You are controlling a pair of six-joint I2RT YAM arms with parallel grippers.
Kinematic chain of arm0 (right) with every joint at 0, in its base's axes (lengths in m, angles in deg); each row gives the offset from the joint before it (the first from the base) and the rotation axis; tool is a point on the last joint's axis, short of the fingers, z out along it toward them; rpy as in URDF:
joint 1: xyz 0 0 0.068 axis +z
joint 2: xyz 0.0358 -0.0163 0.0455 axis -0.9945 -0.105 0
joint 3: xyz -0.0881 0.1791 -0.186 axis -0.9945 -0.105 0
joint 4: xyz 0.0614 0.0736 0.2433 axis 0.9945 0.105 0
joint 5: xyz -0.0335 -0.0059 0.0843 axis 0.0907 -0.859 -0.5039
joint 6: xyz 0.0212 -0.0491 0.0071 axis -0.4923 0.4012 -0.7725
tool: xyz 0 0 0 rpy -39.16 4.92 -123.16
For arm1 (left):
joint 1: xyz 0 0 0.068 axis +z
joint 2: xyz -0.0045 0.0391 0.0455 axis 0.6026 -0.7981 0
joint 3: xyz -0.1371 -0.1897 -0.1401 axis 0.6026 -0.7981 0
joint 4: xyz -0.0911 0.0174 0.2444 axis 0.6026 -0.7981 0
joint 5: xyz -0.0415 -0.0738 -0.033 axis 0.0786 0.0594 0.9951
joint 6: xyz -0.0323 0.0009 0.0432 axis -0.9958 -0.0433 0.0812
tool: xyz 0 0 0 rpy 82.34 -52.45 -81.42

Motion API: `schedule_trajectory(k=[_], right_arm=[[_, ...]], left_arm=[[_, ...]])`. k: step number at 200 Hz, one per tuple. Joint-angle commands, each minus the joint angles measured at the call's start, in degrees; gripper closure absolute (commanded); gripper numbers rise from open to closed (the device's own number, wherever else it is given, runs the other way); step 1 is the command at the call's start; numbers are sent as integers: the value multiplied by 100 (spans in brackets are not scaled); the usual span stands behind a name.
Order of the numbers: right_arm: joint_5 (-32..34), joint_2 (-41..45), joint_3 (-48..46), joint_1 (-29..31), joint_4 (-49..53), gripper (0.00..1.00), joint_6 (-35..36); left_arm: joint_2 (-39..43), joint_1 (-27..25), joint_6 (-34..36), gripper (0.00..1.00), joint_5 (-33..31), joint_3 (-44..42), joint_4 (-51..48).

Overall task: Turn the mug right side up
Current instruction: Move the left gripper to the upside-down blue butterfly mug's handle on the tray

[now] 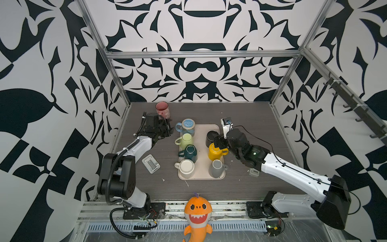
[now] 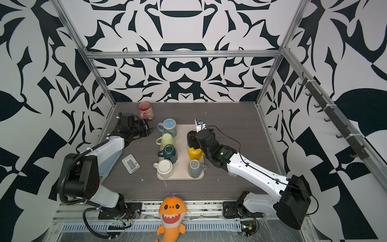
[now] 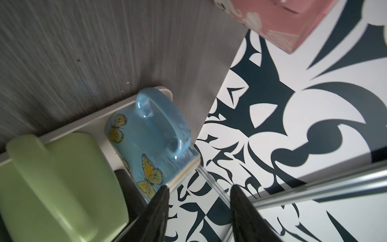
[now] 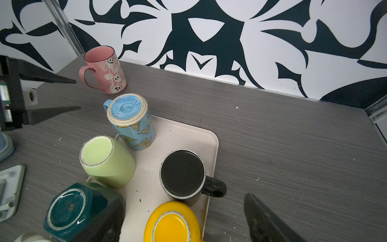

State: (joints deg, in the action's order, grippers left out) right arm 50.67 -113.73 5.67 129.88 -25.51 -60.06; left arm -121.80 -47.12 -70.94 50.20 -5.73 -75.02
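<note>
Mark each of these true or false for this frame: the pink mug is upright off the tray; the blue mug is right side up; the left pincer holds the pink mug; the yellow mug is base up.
1. The pink mug stands upright on the table, off the tray. True.
2. The blue mug is right side up. False: it stands base up on the tray.
3. The left pincer holds the pink mug. False: it is open and empty, apart from that mug.
4. The yellow mug on the tray is base up. True.
</note>
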Motion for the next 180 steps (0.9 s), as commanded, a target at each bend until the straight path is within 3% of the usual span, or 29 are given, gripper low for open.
schedule_trajectory(k=[1,180], right_arm=[[-23,160,171,-64,-33,8,-52],[-160,205,29,-381,50,8,-163]], left_arm=[[-212,-98,-410,51,-34,108,267],[-1358,-233,-649,54,-109,648,738]])
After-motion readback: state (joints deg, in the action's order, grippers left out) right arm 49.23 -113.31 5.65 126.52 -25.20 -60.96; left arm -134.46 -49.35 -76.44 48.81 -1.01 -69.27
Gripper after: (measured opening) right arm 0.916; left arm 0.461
